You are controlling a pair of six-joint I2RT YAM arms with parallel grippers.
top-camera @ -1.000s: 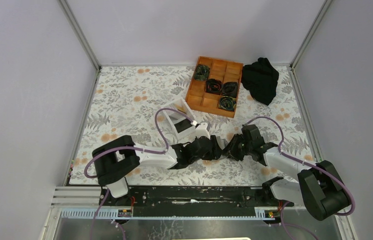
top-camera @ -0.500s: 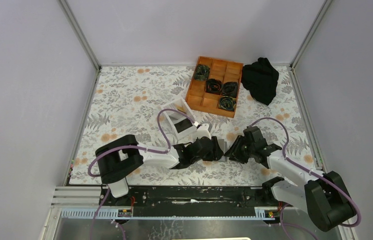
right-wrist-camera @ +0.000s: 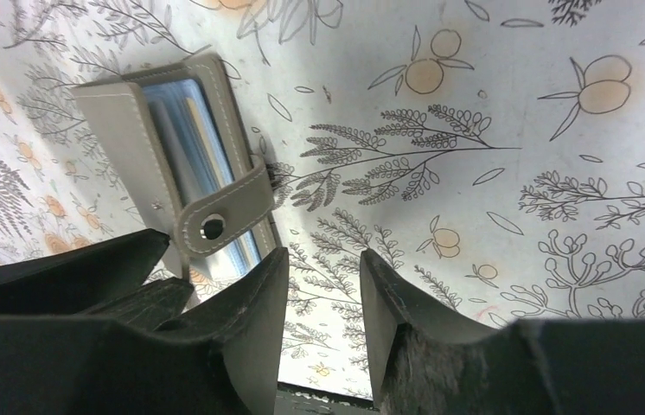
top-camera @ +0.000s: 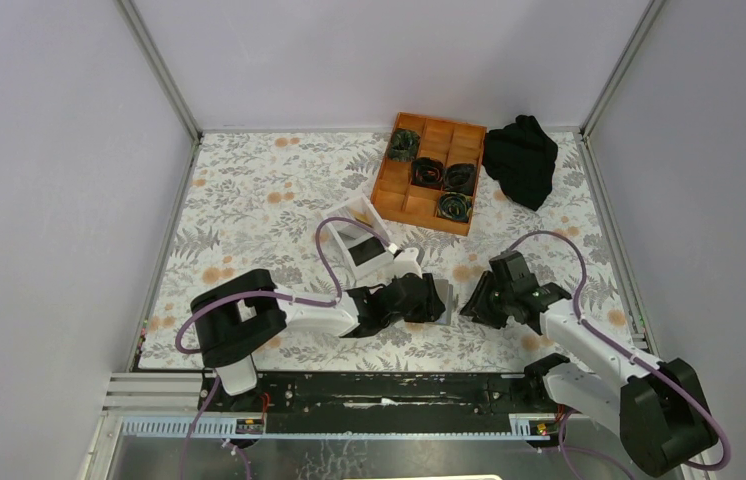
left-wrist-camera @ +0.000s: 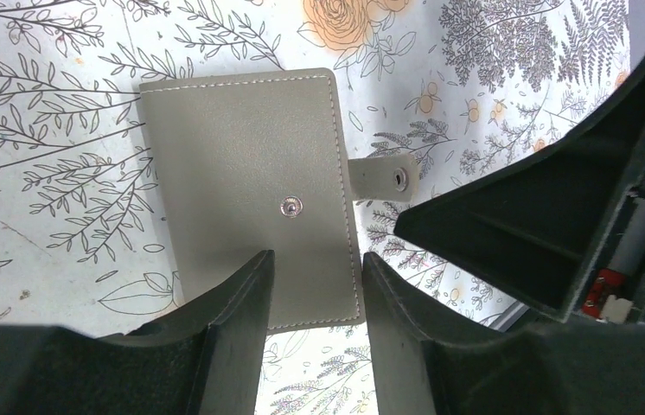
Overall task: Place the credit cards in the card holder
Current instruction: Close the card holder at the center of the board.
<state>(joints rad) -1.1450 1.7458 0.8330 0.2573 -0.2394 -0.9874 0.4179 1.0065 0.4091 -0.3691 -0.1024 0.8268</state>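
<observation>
Floral tabletop (top-camera: 249, 200): white box (top-camera: 341, 213), orange tray (top-camera: 440, 131), black cloth (top-camera: 521, 158) beyond card holder (left-wrist-camera: 233, 173).

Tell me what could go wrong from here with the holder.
1. The strap is unsnapped and lies across the holder's open side; it may get in the way of loading or let the holder fall open.
2. The left gripper only straddles the holder's edge, so the holder might slip away.
3. The right gripper is open and empty close beside the left one; they could bump.
</observation>
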